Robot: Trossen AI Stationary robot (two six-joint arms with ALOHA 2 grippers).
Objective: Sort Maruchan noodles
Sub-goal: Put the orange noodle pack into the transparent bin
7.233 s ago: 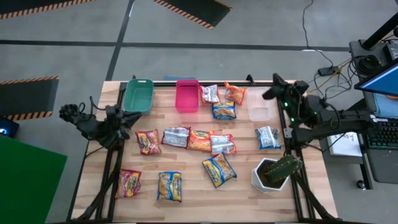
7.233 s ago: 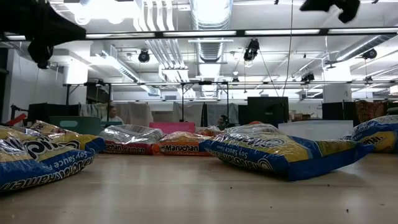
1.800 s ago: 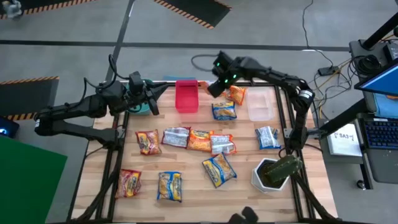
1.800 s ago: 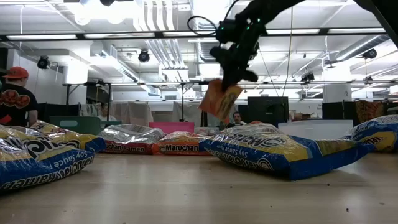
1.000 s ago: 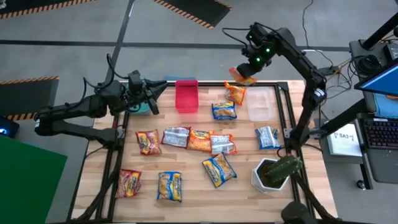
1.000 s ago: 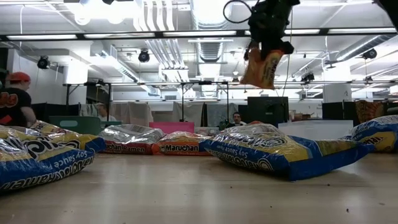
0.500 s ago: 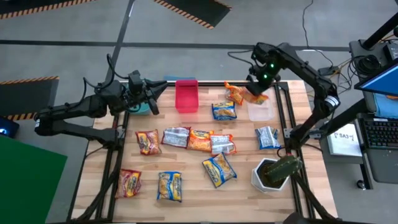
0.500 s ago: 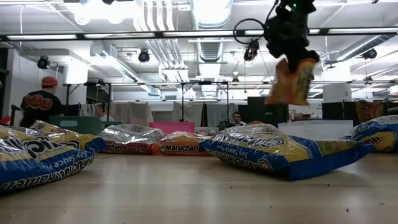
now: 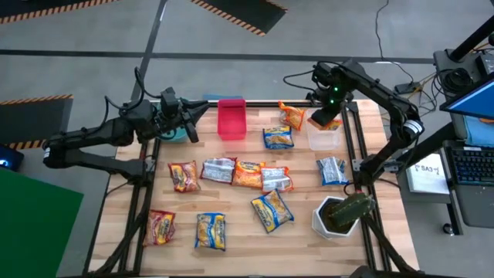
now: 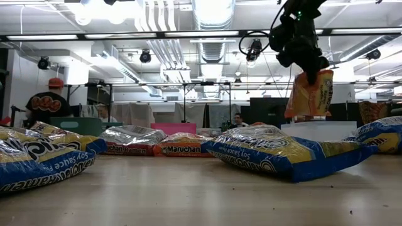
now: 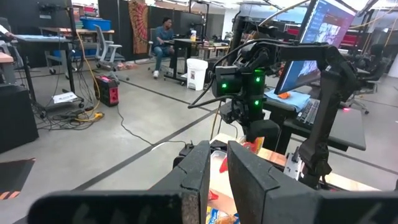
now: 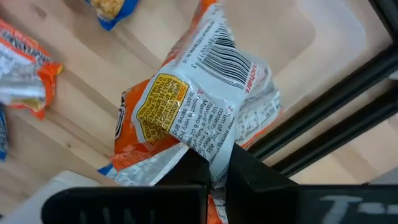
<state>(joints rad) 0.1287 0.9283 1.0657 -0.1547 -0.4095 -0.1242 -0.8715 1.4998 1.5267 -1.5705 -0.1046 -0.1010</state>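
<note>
Item: orange noodle packet [image 12: 199, 118], one of the Maruchan noodles, hanging by one edge from the right pincer [image 9: 323, 116], which is clenched on it, above the clear bin [image 9: 324, 135] at the far right of the worktop [image 9: 239, 232]; in the low view it dangles upright, clear of the surface. Remaining packets lie loose on the worktop: a second orange packet [image 9: 292, 116] just beside the clear bin, a yellow-and-blue packet [image 9: 278, 137] near it, a row of red, silver and orange ones across the middle, more toward the near edge. The pink bin [image 9: 232, 118] stands at the far edge; a teal bin is mostly hidden behind the left arm. The left pincer [image 9: 187, 122] waits there, fingers nearly closed, nothing seen in it. A potted plant [image 9: 340, 215] sits at the near right corner. Handling note: the packet appears bound for the clear bin; best centred over the opening and lowered before release, since the limp wrapper could catch the rim or the frame rail alongside.
</note>
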